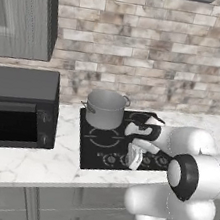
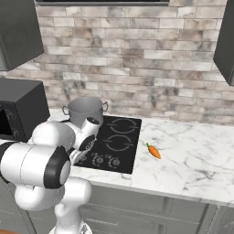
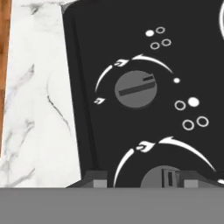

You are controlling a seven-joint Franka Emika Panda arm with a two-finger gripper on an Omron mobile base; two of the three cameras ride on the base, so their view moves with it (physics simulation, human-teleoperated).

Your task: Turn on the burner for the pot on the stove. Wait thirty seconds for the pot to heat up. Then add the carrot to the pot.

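One arm bent low, gripper (image 3: 164, 183) pointing down at a stove (image 1: 97, 140) knob (image 3: 162, 176); jaws straddling it, grip impossible to tell. Grey pot (image 1: 105, 108) upright on rear burner; orange carrot (image 2: 154, 151) on worktop (image 2: 192, 160) beside stove.

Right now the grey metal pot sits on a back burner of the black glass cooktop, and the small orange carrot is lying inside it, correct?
Not quite. The grey metal pot does sit on a back burner of the black glass cooktop, but the small orange carrot is not inside it. The right base view shows it lying on the white marble counter, to the right of the cooktop.
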